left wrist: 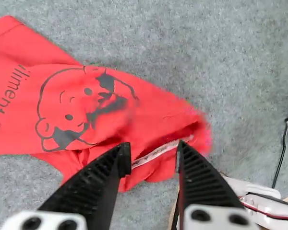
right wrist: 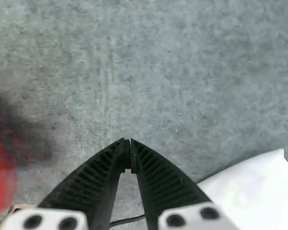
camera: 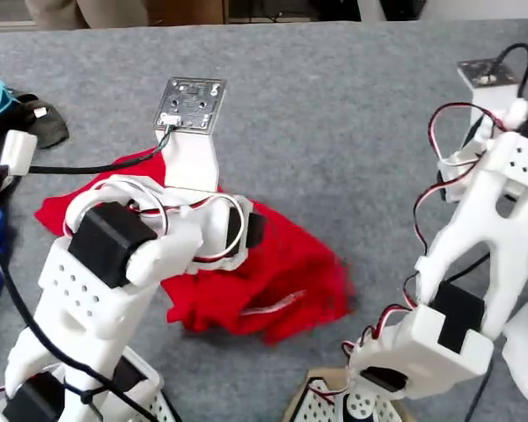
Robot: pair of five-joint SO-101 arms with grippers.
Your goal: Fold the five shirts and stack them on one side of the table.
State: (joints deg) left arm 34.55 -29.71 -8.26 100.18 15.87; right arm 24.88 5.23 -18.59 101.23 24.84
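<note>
High view: the red shirt [camera: 308, 264] lies crumpled on the grey surface [camera: 352, 105], from centre toward 9 o'clock, partly under the left arm [camera: 123, 255]. The right arm [camera: 458, 290] stands at 4 o'clock.

Left wrist view: the left tool [left wrist: 152, 155] is spread over the shirt's crumpled edge.

Right wrist view: the right tool [right wrist: 130, 146] is pressed together over bare surface, with a white cloth [right wrist: 249, 191] near.

matt red cloth shirt [left wrist: 149, 110], rough grey felt table cover [camera: 378, 132], ribbed black plastic left claw [left wrist: 152, 155]
</note>
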